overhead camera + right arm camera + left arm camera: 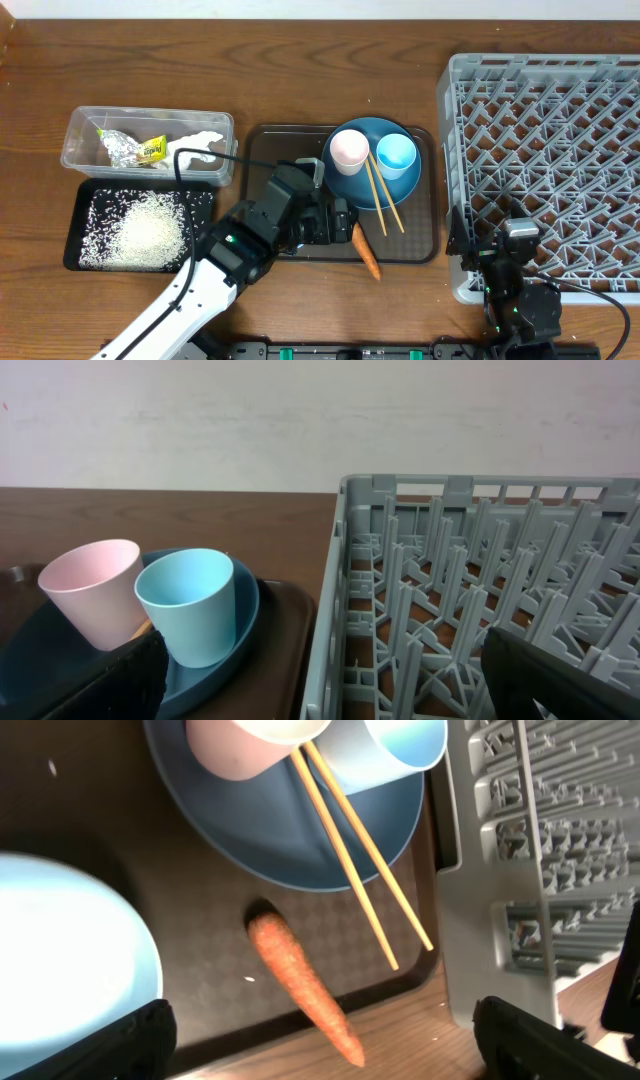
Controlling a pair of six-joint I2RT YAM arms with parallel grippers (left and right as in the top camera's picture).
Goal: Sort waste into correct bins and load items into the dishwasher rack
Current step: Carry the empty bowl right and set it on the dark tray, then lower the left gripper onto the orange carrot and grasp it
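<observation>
Left end effector (pixel 322 1042) is hovering with its fingers spread wide and gripping nothing, and the carrot (pixel 300 982) is lying just ahead of it.

The carrot is resting aslant on the near lip of the brown tray (pixel 190 900), its tip poking out over the table (pixel 300 80). To my eye a clean pick is asking for the fingers to be coming down across its thick middle, steering clear of the bowl (pixel 60 970) sitting just left of the end effector and the chopsticks (pixel 365 870) ahead to the right. Those are leaning on the plate (pixel 290 850), which is also carrying the pink cup (pixel 250 740) and blue cup (pixel 395 750). Well off to the arm's left, the tub (pixel 75 150) is holding foil (pixel 130 148) and tissue (pixel 195 152), and the black tray (pixel 75 235) is holding rice (pixel 145 230), probably where the carrot is heading. The right end effector (pixel 320 680) is waiting spread apart at the rack (pixel 540 150).
</observation>
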